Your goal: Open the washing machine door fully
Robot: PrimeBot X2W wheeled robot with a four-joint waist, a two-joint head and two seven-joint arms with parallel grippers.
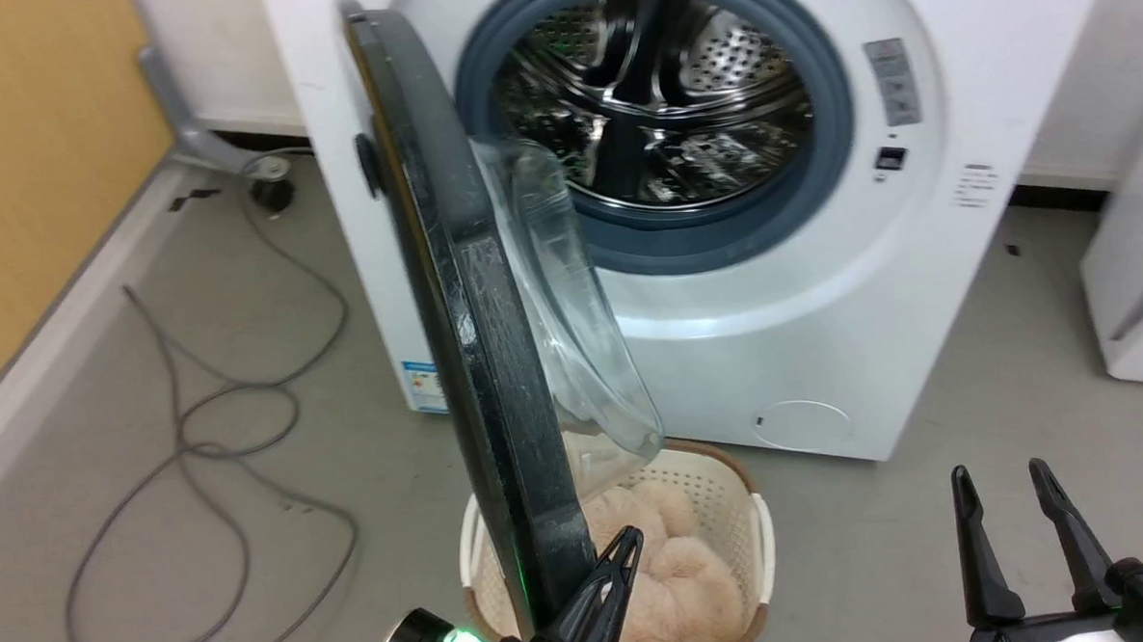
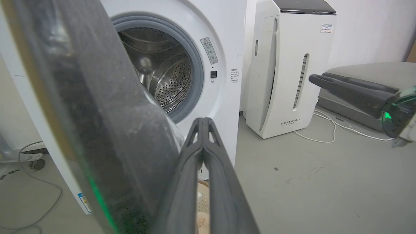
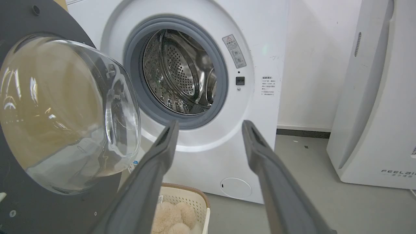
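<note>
- Against the back wall stands the washing machine [image 1: 824, 349], drum exposed; the washing machine door [image 1: 465, 316] is swung out on its left hinge, edge-on to the head view.
- The left gripper [image 1: 627, 540], fingers pressed together and empty, sits just beside the door's lower inner rim.
- The right gripper [image 1: 1000, 471], fingers apart and empty, hangs well to the right.
- Under the door sits a basket [image 1: 713, 479] holding a fluffy peach bundle [image 1: 689, 576].
- A grey cable [image 1: 200, 424] loops on the floor at left; a white FEELBIRD appliance [image 2: 286, 71] stands at right.

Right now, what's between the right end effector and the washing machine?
Head view: bare floor separates the right end effector from the washing machine.
</note>
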